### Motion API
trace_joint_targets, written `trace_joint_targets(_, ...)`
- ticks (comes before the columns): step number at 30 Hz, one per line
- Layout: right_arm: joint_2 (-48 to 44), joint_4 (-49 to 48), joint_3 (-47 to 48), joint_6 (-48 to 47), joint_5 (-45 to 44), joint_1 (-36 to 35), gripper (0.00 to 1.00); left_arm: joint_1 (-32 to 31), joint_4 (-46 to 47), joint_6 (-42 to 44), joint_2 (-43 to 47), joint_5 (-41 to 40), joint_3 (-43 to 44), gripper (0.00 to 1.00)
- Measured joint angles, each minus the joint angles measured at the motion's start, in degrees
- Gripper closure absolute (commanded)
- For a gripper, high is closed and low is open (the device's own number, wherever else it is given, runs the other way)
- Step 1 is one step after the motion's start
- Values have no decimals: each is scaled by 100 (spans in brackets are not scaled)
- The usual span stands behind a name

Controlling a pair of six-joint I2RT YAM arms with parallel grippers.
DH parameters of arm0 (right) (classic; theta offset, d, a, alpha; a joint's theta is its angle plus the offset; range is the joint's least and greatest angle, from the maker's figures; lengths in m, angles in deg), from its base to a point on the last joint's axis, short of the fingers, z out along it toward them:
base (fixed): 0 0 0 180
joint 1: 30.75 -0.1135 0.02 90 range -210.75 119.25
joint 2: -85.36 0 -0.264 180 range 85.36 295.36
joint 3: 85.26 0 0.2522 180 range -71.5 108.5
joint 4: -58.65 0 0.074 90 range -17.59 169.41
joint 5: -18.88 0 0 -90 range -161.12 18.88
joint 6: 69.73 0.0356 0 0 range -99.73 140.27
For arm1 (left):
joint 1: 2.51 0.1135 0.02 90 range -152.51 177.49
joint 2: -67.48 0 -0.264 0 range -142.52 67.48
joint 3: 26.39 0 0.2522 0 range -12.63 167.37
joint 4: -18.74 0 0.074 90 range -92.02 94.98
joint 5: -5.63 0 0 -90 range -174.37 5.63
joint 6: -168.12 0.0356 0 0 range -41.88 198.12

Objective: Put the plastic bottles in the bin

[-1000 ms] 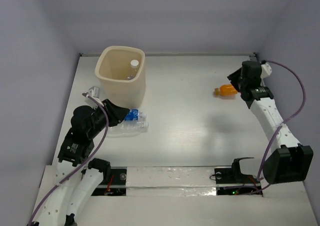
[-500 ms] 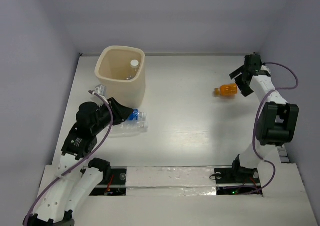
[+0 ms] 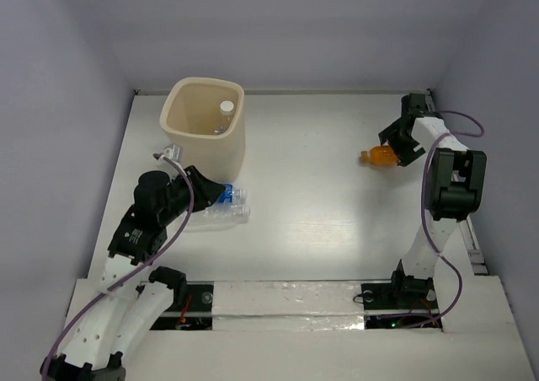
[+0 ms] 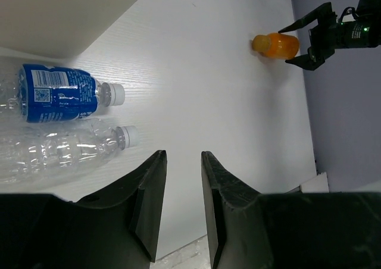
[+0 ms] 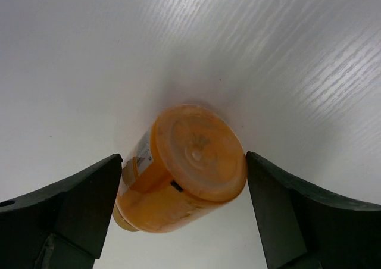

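The left gripper (image 4: 181,162) has barely shifted. Its fingers stand a narrow gap apart and hold nothing, and the blue-labelled bottle (image 4: 59,94) and a clear bottle (image 4: 59,150) lie just beyond their tips, off to one side. The right gripper (image 5: 183,162) has swung round, and the orange bottle (image 5: 161,203) now lies between its wide-spread fingers, ungripped. A pickup looks close. The bin (image 3: 189,136) holds at least one white-capped bottle (image 3: 226,107).

orange bottle (image 3: 381,154) on side; blue-label bottle (image 4: 56,93), clear bottle (image 4: 59,150) beside bin (image 3: 202,141)
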Motion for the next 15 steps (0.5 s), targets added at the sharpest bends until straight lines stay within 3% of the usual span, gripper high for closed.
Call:
trace_joint_targets(2, 15, 70, 4, -2, 4, 0, 18, 0, 11, 2, -35, -20, -11, 73)
trace_joint_targets(5, 35, 153, 81, -15, 24, 0, 44, 0, 72, -7, -59, -44, -81, 72)
trace_joint_targets(9, 39, 164, 133, -57, 94, 0, 45, 0, 83, -9, -59, -74, -146, 68)
trace_joint_targets(11, 39, 144, 114, -68, 149, 0, 51, 0, 79, -7, -63, -96, -153, 66)
trace_joint_targets(15, -177, -236, -323, -81, 339, 0, 53, 2, 79, -2, -15, -146, -181, 57)
